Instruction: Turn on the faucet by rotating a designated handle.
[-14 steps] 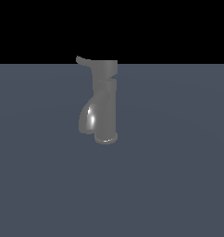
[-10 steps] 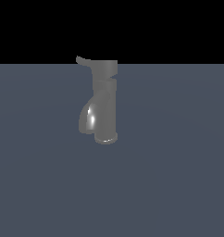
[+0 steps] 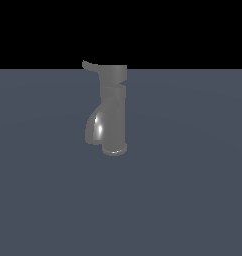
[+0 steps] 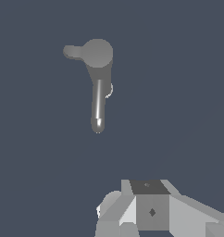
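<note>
Grey faucet (image 3: 112, 112) stands alone on the slate floor, its handle (image 3: 89, 65) untouched and jutting toward the exterior view's left, while the gripper (image 4: 148, 210) hangs well apart, holding nothing, jaw opening unclear, everything left.

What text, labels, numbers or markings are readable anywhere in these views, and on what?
None. The faucet, its handle and the surface are plain grey with no print. The hand shows only a small dark diamond mark in the wrist view, not a character.
</note>
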Motion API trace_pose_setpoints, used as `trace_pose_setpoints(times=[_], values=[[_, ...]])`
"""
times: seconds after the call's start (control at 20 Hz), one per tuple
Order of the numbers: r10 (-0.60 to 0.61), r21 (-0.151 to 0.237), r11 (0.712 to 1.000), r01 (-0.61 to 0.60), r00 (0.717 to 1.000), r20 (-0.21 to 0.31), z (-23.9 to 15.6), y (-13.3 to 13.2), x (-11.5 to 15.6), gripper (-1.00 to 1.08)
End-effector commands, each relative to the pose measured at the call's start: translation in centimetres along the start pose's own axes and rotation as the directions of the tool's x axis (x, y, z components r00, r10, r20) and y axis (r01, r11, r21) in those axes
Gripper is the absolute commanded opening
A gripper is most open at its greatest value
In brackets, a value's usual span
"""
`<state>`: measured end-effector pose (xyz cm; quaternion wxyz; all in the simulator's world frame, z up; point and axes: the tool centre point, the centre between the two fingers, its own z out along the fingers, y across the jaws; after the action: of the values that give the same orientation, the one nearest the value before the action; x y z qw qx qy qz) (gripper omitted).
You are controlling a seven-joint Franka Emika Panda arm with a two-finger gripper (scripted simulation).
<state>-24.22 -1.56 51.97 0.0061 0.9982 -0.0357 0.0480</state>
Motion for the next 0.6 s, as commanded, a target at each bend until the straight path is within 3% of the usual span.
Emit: trace_pose_setpoints(times=[0.0, 0.55], values=[[0.002, 0.000, 1.000, -0.002, 1.000, 0.001, 0.0, 0.0, 0.0, -1.00], [0.083, 0.023, 0.996, -0.083, 0.996, 0.009, 0.5, -0.4, 1.8, -1.00]])
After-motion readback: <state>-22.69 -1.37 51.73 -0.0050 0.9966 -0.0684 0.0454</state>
